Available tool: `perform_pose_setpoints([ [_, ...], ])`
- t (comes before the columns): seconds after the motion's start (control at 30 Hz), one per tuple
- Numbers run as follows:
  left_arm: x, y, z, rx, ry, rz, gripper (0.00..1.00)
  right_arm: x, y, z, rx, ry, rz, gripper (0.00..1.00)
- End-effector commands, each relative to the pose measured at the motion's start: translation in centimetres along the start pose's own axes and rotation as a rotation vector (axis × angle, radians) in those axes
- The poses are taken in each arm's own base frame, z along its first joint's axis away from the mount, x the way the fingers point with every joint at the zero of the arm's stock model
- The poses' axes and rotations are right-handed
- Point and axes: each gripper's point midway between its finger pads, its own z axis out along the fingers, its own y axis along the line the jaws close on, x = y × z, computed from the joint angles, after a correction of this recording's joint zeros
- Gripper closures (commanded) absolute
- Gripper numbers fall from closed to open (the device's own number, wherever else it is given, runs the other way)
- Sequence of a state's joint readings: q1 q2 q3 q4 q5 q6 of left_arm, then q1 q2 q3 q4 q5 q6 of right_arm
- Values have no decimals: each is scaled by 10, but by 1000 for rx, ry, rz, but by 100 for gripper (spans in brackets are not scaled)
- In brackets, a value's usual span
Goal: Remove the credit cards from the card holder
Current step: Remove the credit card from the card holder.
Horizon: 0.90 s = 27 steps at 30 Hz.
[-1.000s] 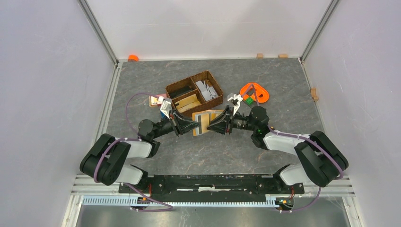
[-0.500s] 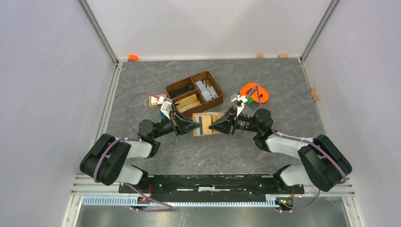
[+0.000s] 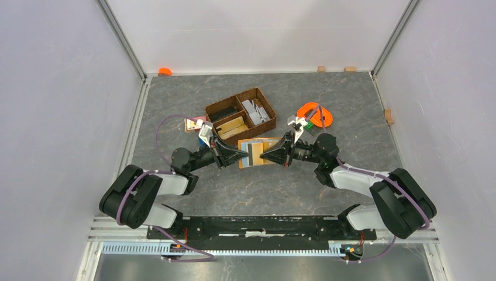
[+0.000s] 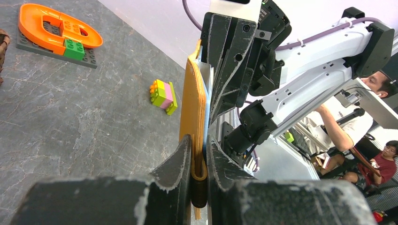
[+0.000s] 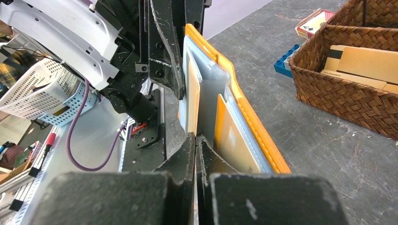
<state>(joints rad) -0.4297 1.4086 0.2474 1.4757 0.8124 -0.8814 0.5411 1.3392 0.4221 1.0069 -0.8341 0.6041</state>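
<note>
Card holder [image 4: 193, 93] sits pinched in left end effector [image 4: 199, 143].

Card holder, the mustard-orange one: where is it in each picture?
Top external: card holder at table centre, just below the wicker basket.
Left wrist: card holder upright, centre frame.
Right wrist: card holder open, centre; wicker basket at right.
Shared landmark: the wicker basket, top and right-wrist views.

A mustard-orange card holder [image 5: 256, 126], lined in light blue and tan, stands out against a grey, pale-veined marbled table [image 3: 351, 99]; nearby, a brown woven wicker basket [image 5: 347, 93], an orange ring [image 4: 29, 21] on a dark grey plate [image 4: 40, 48], and yellow, green and pink bricks [image 4: 162, 96].
</note>
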Motion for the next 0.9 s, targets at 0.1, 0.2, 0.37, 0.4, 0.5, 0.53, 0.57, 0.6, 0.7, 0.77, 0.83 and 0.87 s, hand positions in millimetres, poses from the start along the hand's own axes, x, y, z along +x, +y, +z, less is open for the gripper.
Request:
perform_pose_setpoints([
  [0.1, -14, -10, 1, 34, -55, 79, 98, -15, -4, -7, 26, -53, -57, 100],
  [0.2, -15, -12, -1, 36, -61, 87, 98, -15, -4, -9, 24, -55, -56, 100],
  [0.37, -15, -13, -2, 33, -65, 90, 98, -16, -5, -12, 28, -61, -54, 100],
  [0.4, -15, -13, -2, 33, -66, 91, 98, -15, -6, -12, 29, -60, -51, 100],
  [0.5, -15, -12, -2, 31, -65, 88, 98, -16, -6, -14, 30, -65, -50, 100],
  [0.53, -15, -12, -2, 33, -63, 88, 97, -16, -5, -14, 27, -65, -49, 100],
  [0.57, -15, -12, -2, 33, -61, 87, 93, -16, -5, -13, 25, -66, -47, 100],
  [0.6, -15, -12, -1, 36, -59, 87, 88, -16, -6, -13, 26, -67, -46, 100],
  [0.7, -13, -10, 2, 43, -44, 72, 81, -16, -6, -11, 23, -65, -41, 100],
  [0.77, -11, -10, 4, 50, -34, 68, 76, -14, -5, -8, 15, -58, -34, 100],
  [0.83, -10, -9, 7, 53, -29, 70, 72, -14, -6, -6, 11, -56, -26, 100],
  [0.87, -9, -10, 8, 56, -27, 74, 70, -15, -5, -5, 8, -60, -21, 100],
])
